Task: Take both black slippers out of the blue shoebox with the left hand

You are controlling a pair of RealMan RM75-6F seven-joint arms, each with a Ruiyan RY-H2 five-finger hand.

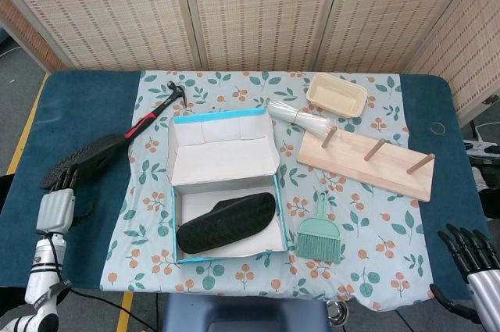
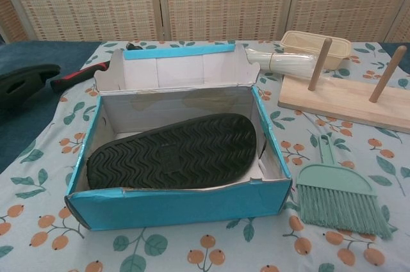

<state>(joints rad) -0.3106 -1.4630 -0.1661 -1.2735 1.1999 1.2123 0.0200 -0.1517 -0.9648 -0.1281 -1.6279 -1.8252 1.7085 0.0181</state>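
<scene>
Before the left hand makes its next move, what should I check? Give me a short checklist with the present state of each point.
1. First slipper is out of the blue shoebox: ok, it lies over the blue table left of the box.
2. Left hand has let go of that slipper: ok, its fingers are at the slipper's near end.
3. Second slipper is in the box, sole up: ok.
4. Box lid stands open: ok.
5. Nothing lies on the second slipper: ok.
6. Right hand is away from the box: ok, it is at the table's near right corner, fingers apart.
</scene>
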